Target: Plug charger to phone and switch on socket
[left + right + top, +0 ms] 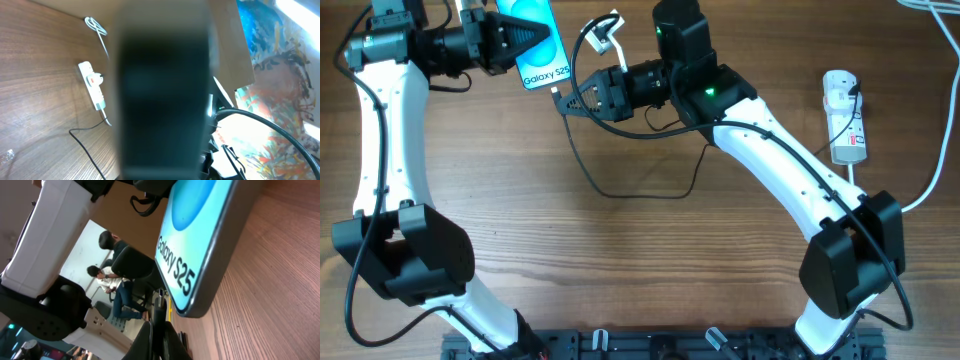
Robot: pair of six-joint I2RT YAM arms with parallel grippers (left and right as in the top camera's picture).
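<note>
The phone [538, 42], teal-blue lit with "Galaxy S25" text, is held off the table at the top left by my left gripper [510, 40], which is shut on it. In the left wrist view the phone [162, 90] is a dark blur filling the middle. My right gripper [572, 100] is shut on the small black plug of the charger [558, 95], right at the phone's lower end. In the right wrist view the plug tip [159, 300] sits just below the phone's edge [200, 245], between my shut fingers [161, 330]. The black cable [610, 190] loops across the table. The socket [845, 115] lies at the far right.
The socket [92, 85] and the black cable [82, 145] also show in the left wrist view. A thick white lead [932, 185] runs off the socket along the right edge. A white clip-like item [605, 30] sits near my right wrist.
</note>
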